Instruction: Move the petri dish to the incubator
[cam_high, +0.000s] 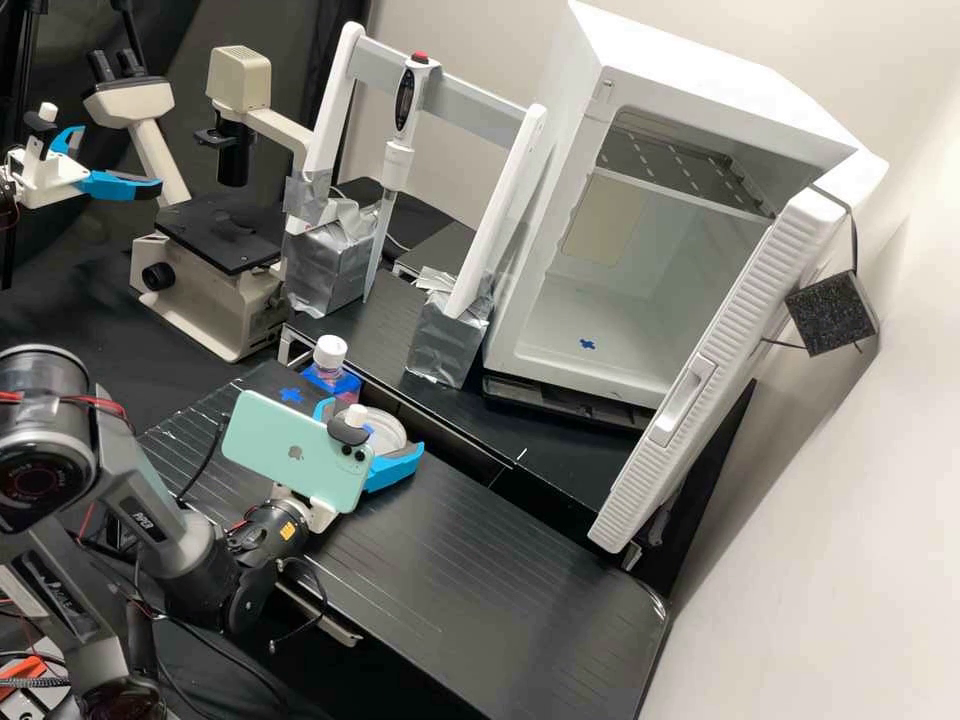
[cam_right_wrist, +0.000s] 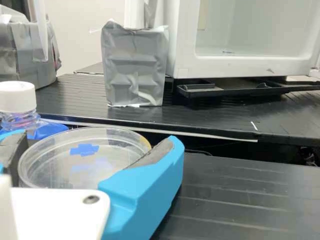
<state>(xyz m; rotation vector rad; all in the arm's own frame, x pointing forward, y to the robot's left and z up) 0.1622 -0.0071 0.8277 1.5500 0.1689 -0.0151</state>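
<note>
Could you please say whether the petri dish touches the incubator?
Apart; in the high view, black bench separates the petri dish from the incubator.

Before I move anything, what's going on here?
The arm's gripper is closed on the petri dish, beside the white-capped bottle; I can't tell whether the dish is off the bench. The incubator has its door open, and the dish is not inside yet.
</note>
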